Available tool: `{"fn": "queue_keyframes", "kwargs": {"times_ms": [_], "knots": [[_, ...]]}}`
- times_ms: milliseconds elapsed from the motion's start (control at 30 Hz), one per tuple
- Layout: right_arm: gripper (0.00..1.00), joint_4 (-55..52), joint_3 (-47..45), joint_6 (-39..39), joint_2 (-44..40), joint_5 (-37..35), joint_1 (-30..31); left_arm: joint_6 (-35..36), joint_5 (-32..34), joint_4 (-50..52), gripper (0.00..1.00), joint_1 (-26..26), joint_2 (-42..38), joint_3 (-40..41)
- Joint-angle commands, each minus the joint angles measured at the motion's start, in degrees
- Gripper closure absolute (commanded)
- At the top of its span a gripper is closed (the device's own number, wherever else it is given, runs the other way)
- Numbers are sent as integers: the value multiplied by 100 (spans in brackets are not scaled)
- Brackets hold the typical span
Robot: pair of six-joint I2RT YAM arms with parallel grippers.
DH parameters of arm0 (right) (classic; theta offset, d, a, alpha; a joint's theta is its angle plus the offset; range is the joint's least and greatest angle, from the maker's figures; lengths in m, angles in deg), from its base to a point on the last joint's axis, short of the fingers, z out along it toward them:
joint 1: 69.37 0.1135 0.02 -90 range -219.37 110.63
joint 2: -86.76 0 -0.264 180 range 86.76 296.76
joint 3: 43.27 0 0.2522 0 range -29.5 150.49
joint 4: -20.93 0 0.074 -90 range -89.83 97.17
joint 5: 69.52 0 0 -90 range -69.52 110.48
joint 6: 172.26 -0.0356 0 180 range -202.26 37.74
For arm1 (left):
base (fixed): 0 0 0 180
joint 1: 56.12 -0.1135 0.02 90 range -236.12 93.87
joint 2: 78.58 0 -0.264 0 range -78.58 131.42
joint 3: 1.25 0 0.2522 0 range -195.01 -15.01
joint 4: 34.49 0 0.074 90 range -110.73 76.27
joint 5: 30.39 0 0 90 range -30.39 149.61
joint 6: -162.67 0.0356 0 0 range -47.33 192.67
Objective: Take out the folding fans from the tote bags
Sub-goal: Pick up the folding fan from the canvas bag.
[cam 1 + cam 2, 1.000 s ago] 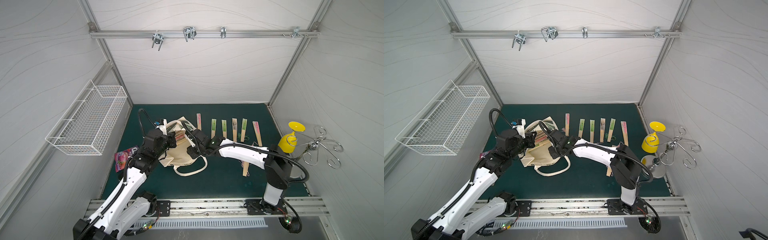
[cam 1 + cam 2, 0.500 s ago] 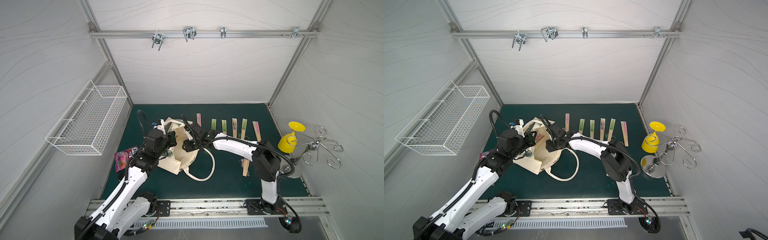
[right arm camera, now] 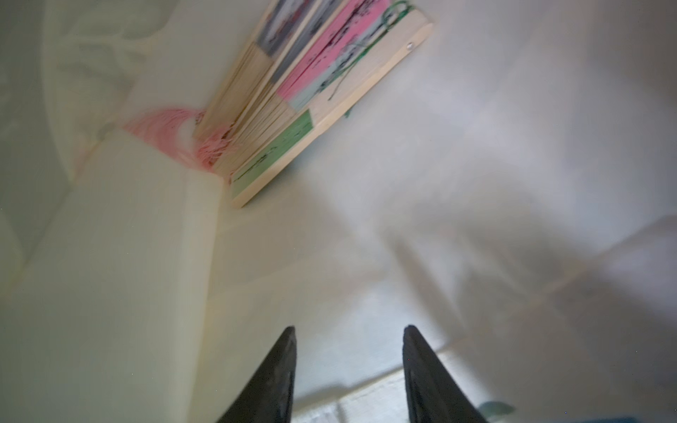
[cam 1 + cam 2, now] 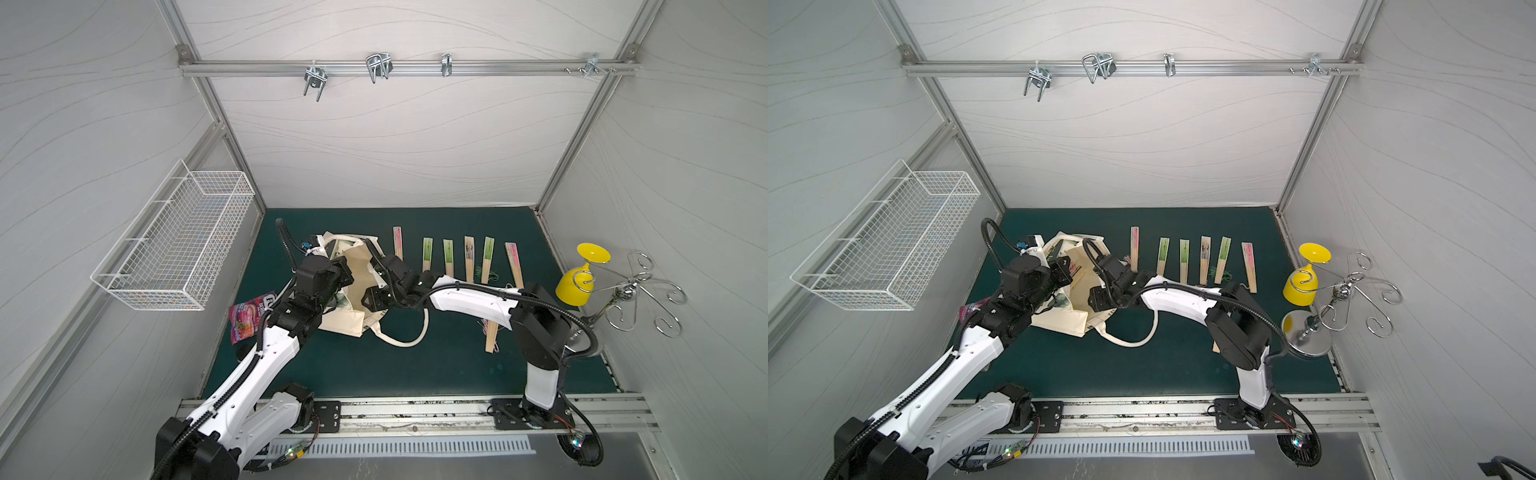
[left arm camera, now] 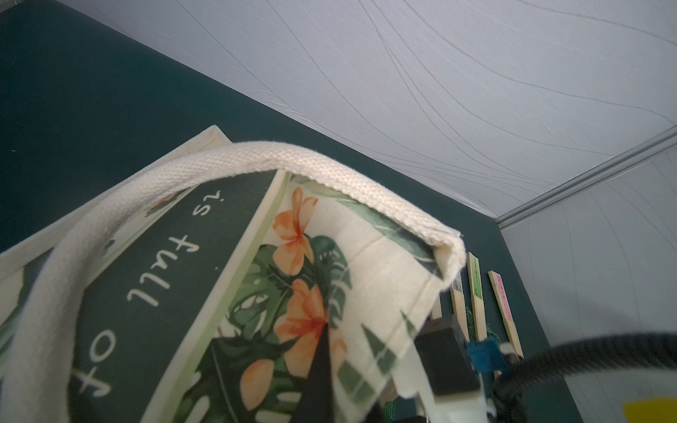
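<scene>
Left of centre on green worktop point(image 4: 374, 365): tote bag point(image 4: 345, 322) clamped in left pincer point(image 4: 345, 274); right pincer point(image 3: 349, 329) inside, prongs apart, empty, facing bundled folding fans point(image 3: 311, 91).

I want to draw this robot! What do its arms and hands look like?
The left arm and right arm have smooth white shells with chunky black joints. Black ribbed cables loop along them. The right hand has two pointed black fingers.
</scene>
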Motion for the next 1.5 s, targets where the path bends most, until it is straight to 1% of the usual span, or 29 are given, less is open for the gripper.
{"fn": "queue_keyframes", "kwargs": {"times_ms": [0, 133, 233, 300, 500, 700, 867, 1167, 1267, 1467], "knots": [[52, 505, 17, -150, 59, 141, 161, 82, 219, -124, 100, -15, 20, -338], [53, 753, 28, -503, 316, 528, -62, 353, 136, -154, 100, -22, -209, -272], [54, 916, 155, -778, 622, 900, -197, 443, -149, -133, 100, -66, -324, -252], [54, 934, 328, -817, 833, 1010, -213, 422, -249, -18, 100, -82, -352, -298], [55, 1007, 699, -998, 1336, 1173, -220, -149, -926, -151, 100, -284, -395, -229], [55, 1216, 1012, -1554, 1836, 1337, -382, -613, -1400, -583, 100, -434, -561, -16], [53, 1236, 1424, -1673, 2108, 1129, -402, -737, -1772, -1077, 100, -454, -818, 324], [49, 1299, 1610, -2254, 2535, 789, -455, -1029, -2193, -1745, 100, -454, -1339, 976], [52, 1409, 1601, -2402, 2611, 762, -481, -1116, -2199, -1909, 100, -454, -1465, 1094], [72, 1705, 1544, -2471, 2612, 740, -559, -1076, -1884, -1801, 100, -454, -1665, 1160]]}}
